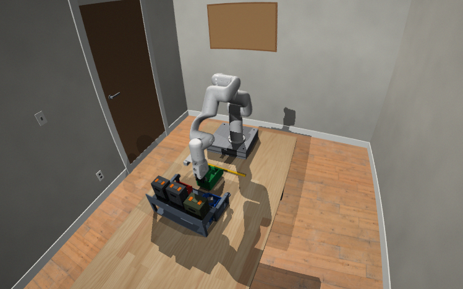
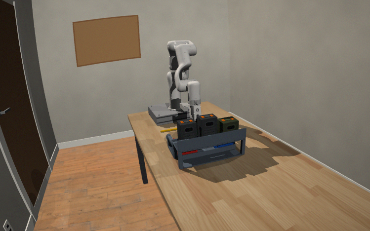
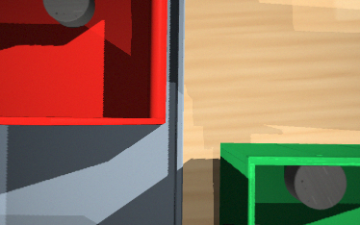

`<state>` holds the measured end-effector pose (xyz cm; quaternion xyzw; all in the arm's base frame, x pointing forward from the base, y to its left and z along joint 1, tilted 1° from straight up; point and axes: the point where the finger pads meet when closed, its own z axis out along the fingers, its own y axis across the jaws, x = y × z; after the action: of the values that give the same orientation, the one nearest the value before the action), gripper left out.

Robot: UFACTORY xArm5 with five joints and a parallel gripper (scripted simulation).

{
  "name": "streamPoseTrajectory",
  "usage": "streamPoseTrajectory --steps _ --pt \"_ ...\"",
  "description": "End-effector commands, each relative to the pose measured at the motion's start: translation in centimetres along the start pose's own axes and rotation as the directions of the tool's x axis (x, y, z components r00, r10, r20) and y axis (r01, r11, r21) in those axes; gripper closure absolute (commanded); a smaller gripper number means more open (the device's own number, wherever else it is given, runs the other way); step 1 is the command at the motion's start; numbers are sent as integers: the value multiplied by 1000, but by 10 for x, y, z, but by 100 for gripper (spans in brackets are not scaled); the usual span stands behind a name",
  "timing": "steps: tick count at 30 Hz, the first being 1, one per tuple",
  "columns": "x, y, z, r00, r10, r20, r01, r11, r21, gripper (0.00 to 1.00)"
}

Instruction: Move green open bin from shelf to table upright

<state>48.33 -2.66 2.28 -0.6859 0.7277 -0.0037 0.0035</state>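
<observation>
The green open bin [image 1: 210, 178] is off the grey shelf [image 1: 184, 210], over the table on the side toward the arm's base. It stands upright with a grey cylinder [image 3: 315, 187] inside. My gripper [image 1: 200, 178] comes down onto the bin's near-left end and is shut on its wall. The fingers themselves are hidden in the wrist view. I cannot tell whether the bin touches the table. In the wrist view the green bin [image 3: 307, 187] sits at the lower right, just clear of the shelf's edge [image 3: 174, 120].
The red bin [image 3: 71, 58] with grey parts and the blue bin [image 1: 214, 198] stand on the shelf's lower level. Two black boxes [image 1: 168, 189] and an olive box [image 1: 196, 204] stand on top. A yellow bar [image 1: 231, 171] lies behind the green bin.
</observation>
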Motion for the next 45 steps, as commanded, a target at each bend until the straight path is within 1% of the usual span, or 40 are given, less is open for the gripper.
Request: streamPoseTrajectory --steps 1,15,34,45 --pt "0 1 -1 1000 0 4 0 1000 4 100" --pt "0 9 -1 1000 0 4 0 1000 4 100" --pt "0 9 -1 1000 0 4 0 1000 4 100" --pt "0 9 4 1000 0 4 0 1000 4 100"
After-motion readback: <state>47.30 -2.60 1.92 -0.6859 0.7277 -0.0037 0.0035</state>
